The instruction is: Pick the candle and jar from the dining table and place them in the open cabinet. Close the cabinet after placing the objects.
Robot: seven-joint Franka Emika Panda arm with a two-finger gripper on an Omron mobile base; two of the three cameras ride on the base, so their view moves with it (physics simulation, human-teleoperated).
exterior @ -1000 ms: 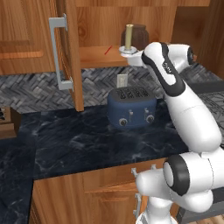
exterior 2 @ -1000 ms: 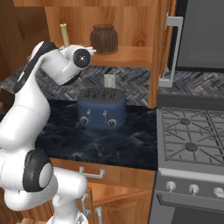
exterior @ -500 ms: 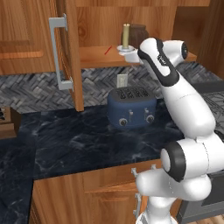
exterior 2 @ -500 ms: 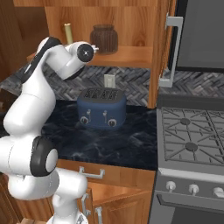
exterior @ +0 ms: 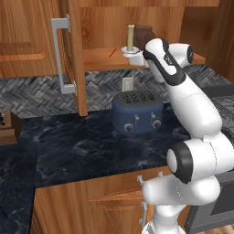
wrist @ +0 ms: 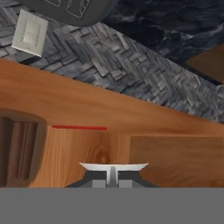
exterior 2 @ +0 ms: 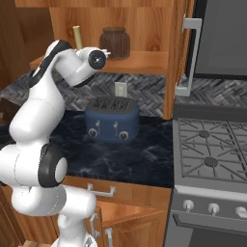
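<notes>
— What does the robot arm (exterior: 192, 105) look like?
— It is smooth, shiny and white, made of fat round pieces. The joints between them are dark rings, with a black round cap on one.

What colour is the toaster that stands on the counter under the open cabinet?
The toaster is dark blue, with small silver knobs on its front. The right base view shows it best.

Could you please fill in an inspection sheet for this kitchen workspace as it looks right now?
Surface: black marble counter, bearing a blue toaster.
Job's things: candle upright in its white holder, held up by the gripper; brown jar on the open cabinet's shelf.
Clutter: thin red mark on the shelf.
Grippers: gripper shut on the candle's holder rim.
Cables: nothing seen.
Surroundings: cabinet door open; stove to the right; herringbone backsplash.
</notes>
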